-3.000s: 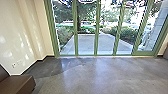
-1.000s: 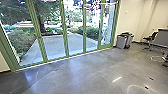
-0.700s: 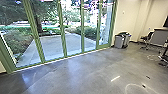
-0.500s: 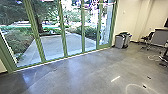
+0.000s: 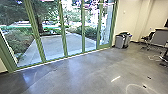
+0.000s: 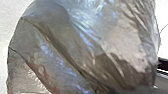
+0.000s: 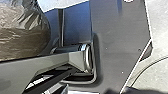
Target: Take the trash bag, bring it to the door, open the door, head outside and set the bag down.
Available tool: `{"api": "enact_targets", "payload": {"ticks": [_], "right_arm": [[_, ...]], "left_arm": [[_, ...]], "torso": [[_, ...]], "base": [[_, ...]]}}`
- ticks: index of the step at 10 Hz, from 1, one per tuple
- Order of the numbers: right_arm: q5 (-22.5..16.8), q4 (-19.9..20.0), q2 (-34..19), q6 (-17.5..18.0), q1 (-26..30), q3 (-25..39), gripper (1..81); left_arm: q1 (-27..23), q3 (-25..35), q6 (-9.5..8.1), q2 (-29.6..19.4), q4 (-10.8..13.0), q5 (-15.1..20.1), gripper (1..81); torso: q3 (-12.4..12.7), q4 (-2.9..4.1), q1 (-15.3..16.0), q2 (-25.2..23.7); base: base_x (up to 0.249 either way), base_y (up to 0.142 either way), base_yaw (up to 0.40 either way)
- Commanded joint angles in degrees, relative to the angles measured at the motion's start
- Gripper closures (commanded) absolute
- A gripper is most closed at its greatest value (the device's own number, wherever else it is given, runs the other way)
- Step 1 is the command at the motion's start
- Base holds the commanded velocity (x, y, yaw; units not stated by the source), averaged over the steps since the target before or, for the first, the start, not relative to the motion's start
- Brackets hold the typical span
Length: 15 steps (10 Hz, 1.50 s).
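Note:
The trash bag [image 6: 82, 47], translucent and wrinkled with brownish contents, looms large in the left wrist view. Its folds run together at my left gripper [image 6: 125, 90], a dark blurred shape that is shut on the plastic. Part of the same bag [image 7: 22, 32] also appears in the right wrist view, beside the robot's body. Ahead in the head view stands a glass front with green frames [image 5: 63, 32]; its panel at the right end has a wider bottom rail [image 5: 103, 46]. How my right gripper stands cannot be told.
Grey bins [image 5: 120, 41] stand against the wall right of the glass. Farther right are a chair [image 5: 147, 38] and a grey desk or panel [image 5: 160, 37]. Polished floor [image 5: 75, 75] lies before the glass. Beyond it are a paved path [image 5: 52, 46] and bushes.
Since the earliest view the camera has turned right: the brown seat at the left has left the picture, and bins, chair and desk have come into it. Lately the view hardly shifts.

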Motion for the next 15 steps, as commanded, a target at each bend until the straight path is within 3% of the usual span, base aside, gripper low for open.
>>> {"api": "enact_targets", "payload": {"ticks": [1, 4, 15], "right_arm": [[-3.18, -0.50, 0.09, -0.15, 2.07, 0.26, 1.0], [-3.18, -0.41, 0.09, -0.15, 1.98, 0.17, 1.0], [-3.27, -0.50, 0.44, -0.15, 2.15, 0.17, 1.0]], "left_arm": [[-3.30, -0.17, 0.26, -0.13, 0.17, 3.64, 81.1], [-3.29, -0.17, 0.26, -0.13, 0.17, 3.64, 81.1], [-3.30, -0.17, 0.26, -0.30, 0.17, 3.64, 81.1]], "torso": [[0.00, 0.00, 0.00, 0.00], [0.00, 0.00, 0.00, 0.00], [0.05, 0.00, -0.13, 0.00]], "base": [[0.000, 0.000, 0.000], [0.030, 0.000, 0.000], [0.132, 0.000, 0.000]]}}
